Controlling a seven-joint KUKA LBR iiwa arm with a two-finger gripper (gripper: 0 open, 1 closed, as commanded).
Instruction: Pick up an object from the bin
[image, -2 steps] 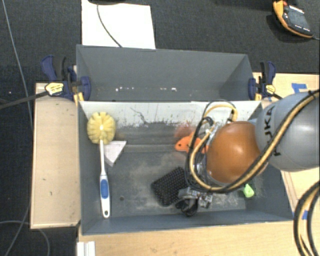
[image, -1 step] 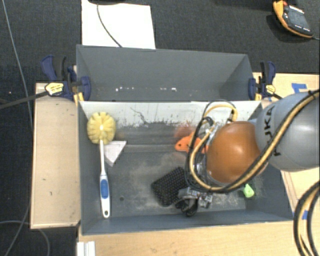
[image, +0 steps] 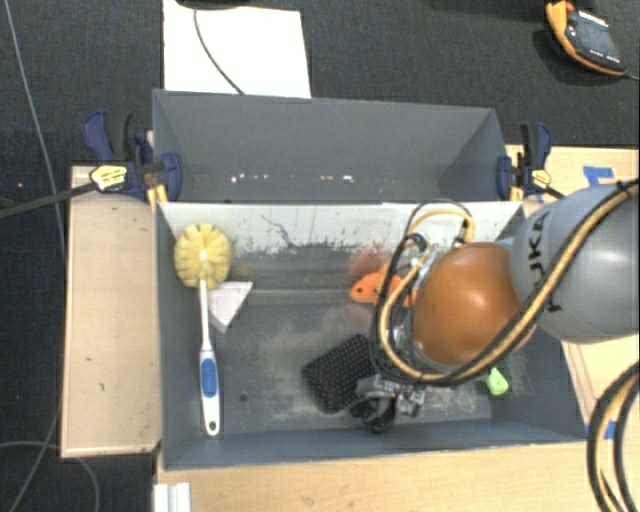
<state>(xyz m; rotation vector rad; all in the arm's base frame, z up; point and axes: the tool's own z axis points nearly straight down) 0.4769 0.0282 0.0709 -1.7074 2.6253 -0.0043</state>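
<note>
Down by the front wall of the bin (image: 280, 446), the arm's jaws sit at the lower right corner of a black mesh pad (image: 338, 372); whether they are apart or closed cannot be told. The pad is flat and roughly square with a dotted texture, lying askew on the floor at front centre. Left of it the grey floor is bare as far as a yellow-headed brush (image: 206, 330) along the left wall. An orange thing (image: 366, 288) lies behind, and a small green piece (image: 497, 380) to the right.
</note>
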